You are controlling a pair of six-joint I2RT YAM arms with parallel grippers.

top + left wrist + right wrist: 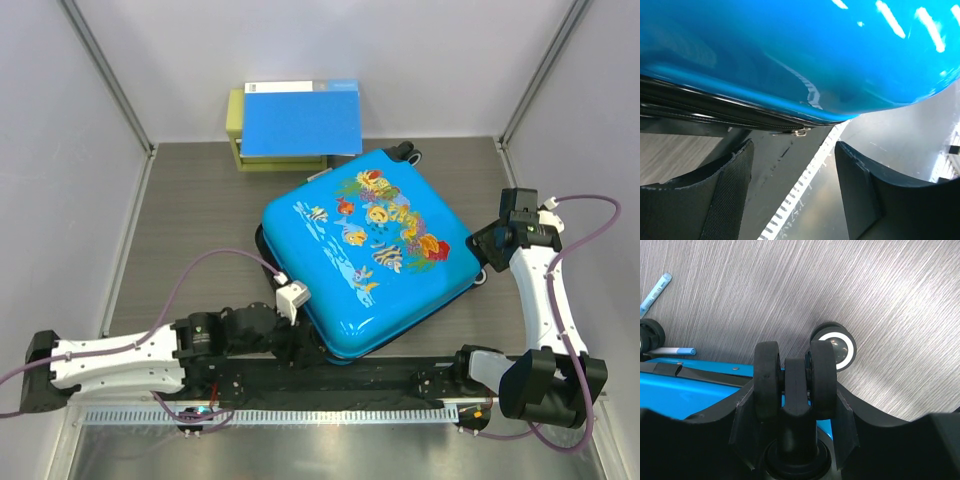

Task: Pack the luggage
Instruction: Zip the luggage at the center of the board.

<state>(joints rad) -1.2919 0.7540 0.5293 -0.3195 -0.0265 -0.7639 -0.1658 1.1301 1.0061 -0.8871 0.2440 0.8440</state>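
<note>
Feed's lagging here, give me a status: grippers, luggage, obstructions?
Left gripper open at luggage zipper edge. Right gripper clamped on wheel. Lid down, lying flat. Nothing seen blocking.

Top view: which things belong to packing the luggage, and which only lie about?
Belong to the job: luggage; left gripper, open by the zip pull; right gripper, closed on a wheel.
Lying about: blue folder; yellow-green drawer box beneath it.

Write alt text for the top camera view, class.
A closed bright-blue suitcase printed with fish lies flat on a grey table, the left arm at its near edge and the right arm at its right corner. Behind it, a blue folder rests on a yellow-green box.
</note>
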